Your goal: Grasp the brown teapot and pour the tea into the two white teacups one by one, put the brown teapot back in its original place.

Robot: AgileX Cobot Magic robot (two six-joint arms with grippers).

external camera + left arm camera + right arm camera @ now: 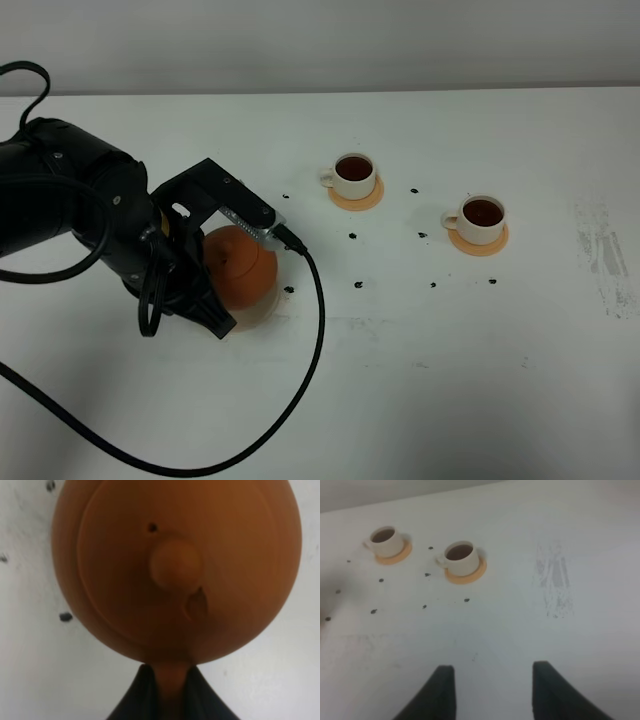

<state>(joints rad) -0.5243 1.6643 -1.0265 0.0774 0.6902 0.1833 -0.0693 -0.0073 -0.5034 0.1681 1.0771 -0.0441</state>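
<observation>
The brown teapot (240, 266) is held upright over its beige saucer (262, 314) in the left half of the white table (480, 370), roughly midway between the far and near edges. The left gripper (222, 275) is at the pot, and in the left wrist view its two dark fingers (142, 692) are closed on the loop handle (171, 682), with the knobbed lid (176, 564) seated on top. The two white teacups stand on orange coasters toward the far edge: one (354, 175) near the table's middle, the other (481, 218) further right and slightly nearer. Both hold dark tea (353, 167). Small dark specks (358, 285) dot the table between pot and cups. The right gripper (492, 695) hangs above bare table with its jaws spread apart, holding nothing.
</observation>
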